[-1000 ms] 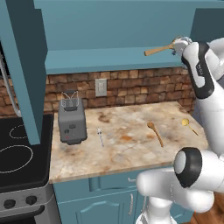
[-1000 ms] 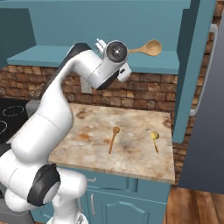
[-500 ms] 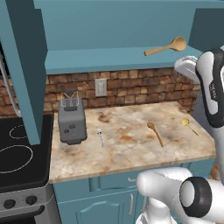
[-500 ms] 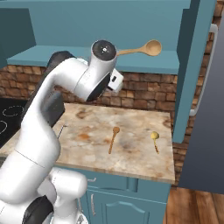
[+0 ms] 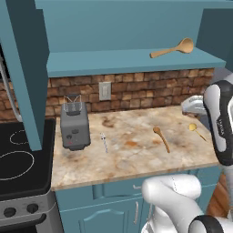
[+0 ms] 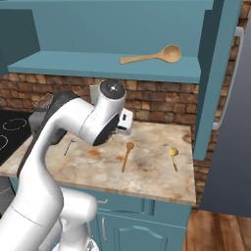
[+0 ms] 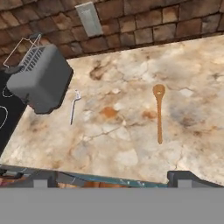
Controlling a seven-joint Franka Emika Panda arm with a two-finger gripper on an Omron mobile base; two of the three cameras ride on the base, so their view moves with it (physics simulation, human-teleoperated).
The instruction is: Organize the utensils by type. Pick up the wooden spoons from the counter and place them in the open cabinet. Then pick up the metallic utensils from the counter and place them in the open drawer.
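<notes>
Empty, open end effector (image 7: 112, 177) above unlabelled small wooden spoon (image 7: 159, 111) on counter (image 7: 131, 144)

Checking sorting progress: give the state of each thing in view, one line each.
Large spoon: lying on the cabinet shelf.
Small spoon: lying flat on the counter.
Silver utensil: on counter beside the toaster.
Yellow-ended utensil: on counter.
End effector: open, empty, above the counter.

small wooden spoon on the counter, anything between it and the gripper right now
Nothing visible. In the hand view the small wooden spoon lies alone on bare counter, with the open gripper above it. The toaster and thin metal utensil sit well off to one side.
</notes>
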